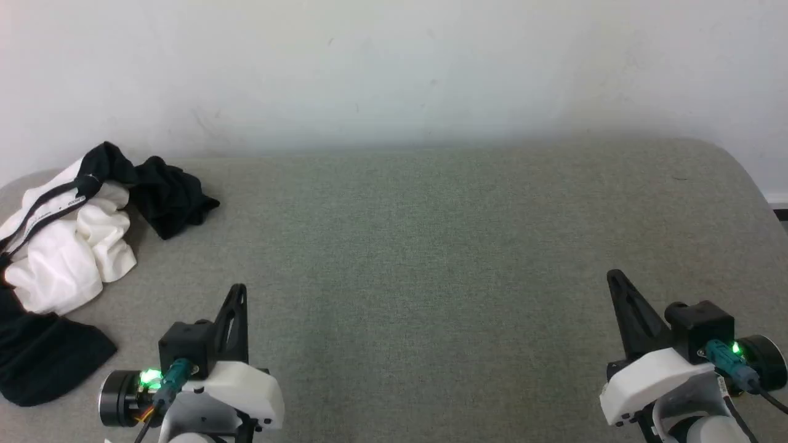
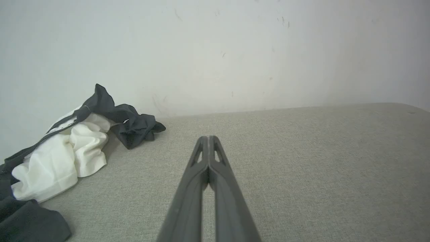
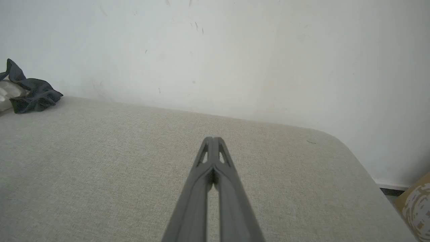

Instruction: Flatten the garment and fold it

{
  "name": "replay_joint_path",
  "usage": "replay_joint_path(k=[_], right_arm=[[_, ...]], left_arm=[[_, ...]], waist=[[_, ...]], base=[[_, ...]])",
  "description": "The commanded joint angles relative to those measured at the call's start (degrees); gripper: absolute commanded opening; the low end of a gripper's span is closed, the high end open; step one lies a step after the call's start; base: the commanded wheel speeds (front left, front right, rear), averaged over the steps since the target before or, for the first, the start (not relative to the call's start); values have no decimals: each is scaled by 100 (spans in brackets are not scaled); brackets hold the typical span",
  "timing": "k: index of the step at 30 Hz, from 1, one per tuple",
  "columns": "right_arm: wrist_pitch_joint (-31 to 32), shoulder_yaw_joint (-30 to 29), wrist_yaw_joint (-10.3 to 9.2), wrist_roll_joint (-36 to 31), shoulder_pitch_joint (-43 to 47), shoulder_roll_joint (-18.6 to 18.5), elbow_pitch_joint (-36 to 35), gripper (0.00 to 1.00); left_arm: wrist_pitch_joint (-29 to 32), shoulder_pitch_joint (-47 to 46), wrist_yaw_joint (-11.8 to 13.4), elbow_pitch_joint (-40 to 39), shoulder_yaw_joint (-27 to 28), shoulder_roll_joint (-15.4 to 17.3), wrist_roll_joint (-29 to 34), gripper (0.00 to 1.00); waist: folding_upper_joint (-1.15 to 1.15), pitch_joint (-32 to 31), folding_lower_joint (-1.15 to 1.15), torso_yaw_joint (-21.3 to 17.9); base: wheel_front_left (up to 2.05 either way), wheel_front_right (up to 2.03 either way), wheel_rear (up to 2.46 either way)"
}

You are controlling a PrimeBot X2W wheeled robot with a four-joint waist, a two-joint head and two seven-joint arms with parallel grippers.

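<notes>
At the far left of the grey cushion [image 1: 431, 246], close to the wall [image 1: 394, 74], the garment [image 1: 68, 258] lies in a crumpled heap, neither flattened nor folded. Its white body is bunched into soft rolls. One black sleeve [image 1: 169, 194] is wadded at the heap's far end, by the wall. More black cloth [image 1: 43, 357] spreads flat at the near end and runs off the picture's left edge. A black neckband [image 1: 104, 163] arches over the white part, with the white neck tape [image 1: 58, 209] along it.

From above, the head view gives the tape's small dark print, too small to read. It also takes in both arms at once: the left gripper [image 1: 239, 290] near the heap but not touching it, and the right gripper [image 1: 615, 277] well apart from it, across bare cushion.

From low down, the left wrist view gives the garment [image 2: 60, 161] in profile, its folds standing up against the wall. The left gripper [image 2: 209, 137] has its fingers pressed together, holding nothing.

Along the right gripper [image 3: 212, 138], likewise closed and empty, the right wrist view catches the wadded sleeve [image 3: 32, 92] at far left. It also shows the cushion's rounded corner [image 3: 336, 141] and a tan patterned thing [image 3: 416, 201] at the lower right edge.
</notes>
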Motion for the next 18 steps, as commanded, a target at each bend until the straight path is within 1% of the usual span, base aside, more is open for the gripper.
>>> replay_joint_path(k=[1,18], right_arm=[[3,3,-5,-27,-83,21,8,0],[3,3,-5,-27,-83,21,8,0]], left_arm=[[2,-71,-46,13,26,-16,21,0],[2,-71,-46,13,26,-16,21,0]], waist=[[0,0,0,0],[0,0,0,0]], base=[[0,0,0],[0,0,0]])
